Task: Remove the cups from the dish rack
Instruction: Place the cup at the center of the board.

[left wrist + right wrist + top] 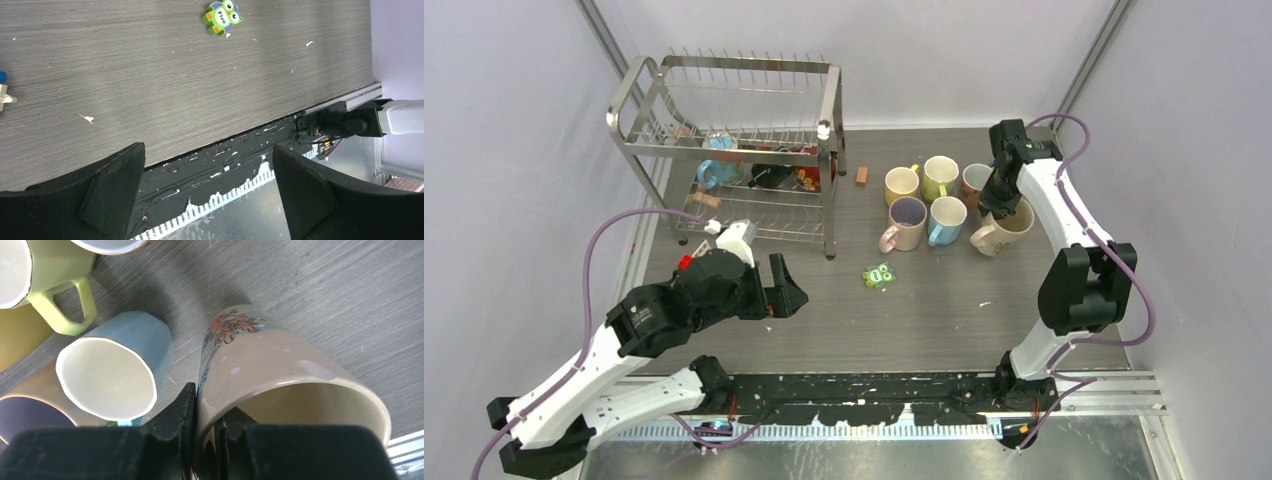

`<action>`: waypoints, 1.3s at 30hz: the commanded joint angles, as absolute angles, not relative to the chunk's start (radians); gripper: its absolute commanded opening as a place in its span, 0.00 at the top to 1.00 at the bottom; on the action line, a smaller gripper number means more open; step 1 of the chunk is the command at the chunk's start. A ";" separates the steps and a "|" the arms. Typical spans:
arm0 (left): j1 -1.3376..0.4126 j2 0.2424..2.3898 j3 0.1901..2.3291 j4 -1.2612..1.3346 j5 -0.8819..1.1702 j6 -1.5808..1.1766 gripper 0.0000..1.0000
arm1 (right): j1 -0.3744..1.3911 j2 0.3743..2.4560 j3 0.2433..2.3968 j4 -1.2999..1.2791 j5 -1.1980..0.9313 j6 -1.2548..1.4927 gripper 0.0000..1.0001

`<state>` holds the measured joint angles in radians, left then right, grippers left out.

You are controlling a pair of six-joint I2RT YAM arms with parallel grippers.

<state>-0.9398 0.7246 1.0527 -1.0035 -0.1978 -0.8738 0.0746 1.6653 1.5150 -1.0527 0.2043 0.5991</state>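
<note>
The dish rack [729,100] stands at the far left; a light blue cup [717,170] and some darker items sit in it. Five cups stand grouped right of it: yellow [902,184], lime [940,176], orange [975,180], pink with a purple inside [906,222], and light blue [946,218]. My right gripper [1002,205] is shut on the wall of a beige printed cup [280,360], one finger [175,415] outside and one inside. That cup tilts beside the light blue one [115,375]. My left gripper [789,290] hangs open and empty over the table [150,75].
A green owl toy [879,275] lies mid-table, also in the left wrist view [222,16]. A small wooden block [861,176] sits between rack and cups. The black rail [874,400] runs along the near edge. Walls close in on both sides.
</note>
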 commanded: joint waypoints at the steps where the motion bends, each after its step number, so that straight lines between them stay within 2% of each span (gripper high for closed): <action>1: -0.926 0.740 1.036 -0.985 -0.184 -0.848 0.00 | 0.075 1.678 1.603 -0.993 0.187 0.518 0.99; 22: -0.803 0.786 0.974 -0.902 -0.069 -0.822 0.00 | 0.115 1.823 1.611 -0.891 0.216 0.413 0.99; 26: -0.778 0.790 0.955 -0.884 -0.044 -0.828 0.00 | 0.123 1.840 1.606 -0.890 0.241 0.404 0.91; 34: -0.740 0.798 0.944 -0.862 -0.022 -0.828 0.00 | 0.127 1.828 1.597 -0.901 0.258 0.402 0.64; 39: -0.726 0.799 0.945 -0.858 -0.020 -0.827 0.00 | 0.127 1.805 1.608 -0.928 0.262 0.417 0.54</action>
<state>-0.7387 0.8005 0.9474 -0.9058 -0.0372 -0.8471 0.1211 1.8717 1.5749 -0.9165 0.2420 0.4133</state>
